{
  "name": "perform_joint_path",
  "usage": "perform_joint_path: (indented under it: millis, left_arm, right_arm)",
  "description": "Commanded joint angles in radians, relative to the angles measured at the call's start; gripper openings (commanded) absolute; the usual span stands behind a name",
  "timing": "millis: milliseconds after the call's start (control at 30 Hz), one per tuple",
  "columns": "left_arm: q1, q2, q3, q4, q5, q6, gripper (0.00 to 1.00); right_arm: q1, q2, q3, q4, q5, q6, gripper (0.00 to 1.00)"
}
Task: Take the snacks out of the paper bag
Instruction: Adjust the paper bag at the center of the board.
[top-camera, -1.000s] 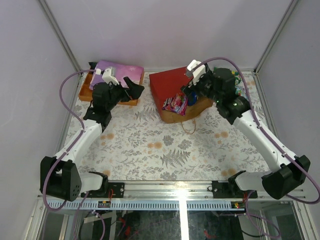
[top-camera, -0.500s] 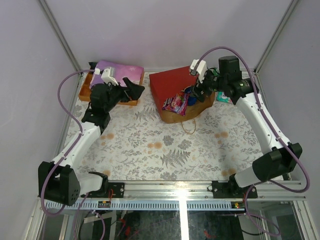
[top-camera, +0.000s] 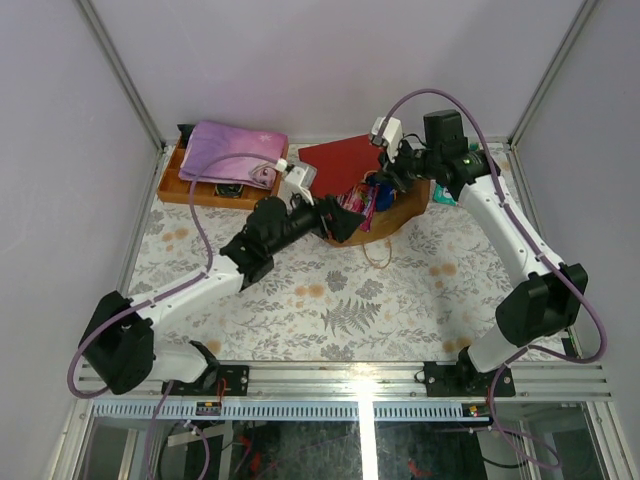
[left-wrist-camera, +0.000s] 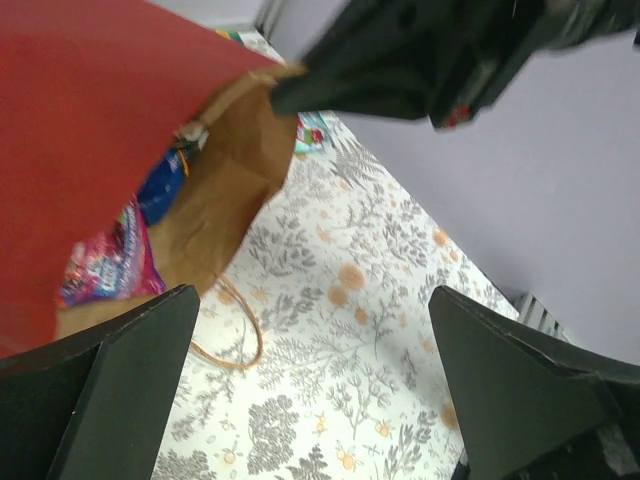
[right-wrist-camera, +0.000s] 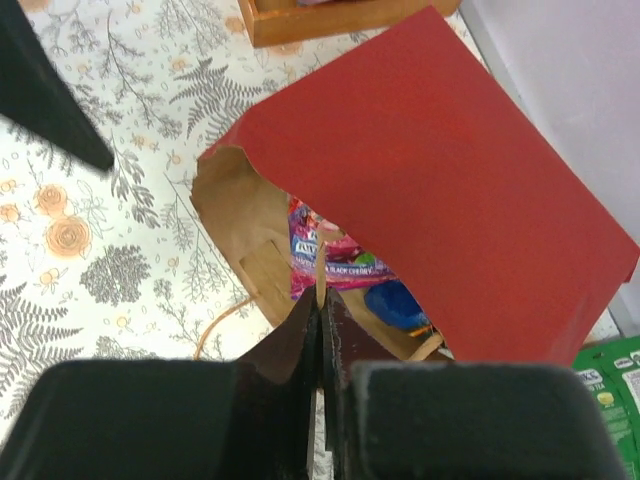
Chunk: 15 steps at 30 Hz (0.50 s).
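Paper bag (top-camera: 335, 162): red outside, brown inside, lying on its side on the floral table (top-camera: 330, 290), mouth open.
Tray (top-camera: 172, 186): orange wood, near the bag's left side, a pink-purple cloth (top-camera: 232, 150) lying on it.
Left gripper (left-wrist-camera: 312, 300): just before the bag's mouth, jaws spread wide, holding nothing.
Right gripper (right-wrist-camera: 320, 300): over the bag's mouth, jaws pressed together, pinching the brown paper rim.
Snacks: pink packet (right-wrist-camera: 303, 250) and blue packet (right-wrist-camera: 397, 302) inside the bag; green packets (right-wrist-camera: 612, 385) outside, just beside its right side.

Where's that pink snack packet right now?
In the top view, the pink packet lies in the open mouth of the red paper bag at the far middle of the table, with a blue packet just beside it.
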Motion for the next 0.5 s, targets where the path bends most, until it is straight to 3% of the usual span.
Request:
perform_joint_path:
  millis: [0, 167, 467]
  left_arm:
    - [-0.075, 0.017, -0.122, 0.264, -0.089, -0.031, 1.0]
    - [-0.139, 0.031, -0.253, 0.392, -0.188, -0.043, 0.96]
    - [-0.113, 0.135, -0.254, 0.334, -0.466, 0.04, 1.0]
  right_arm:
    - [0.052, -0.012, 0.043, 0.119, 0.003, 0.08, 0.0]
    - [0.134, 0.011, 0.047, 0.184, 0.082, 0.159, 0.0]
    - [0.2, 0.058, 0.065, 0.31, 0.209, 0.299, 0.0]
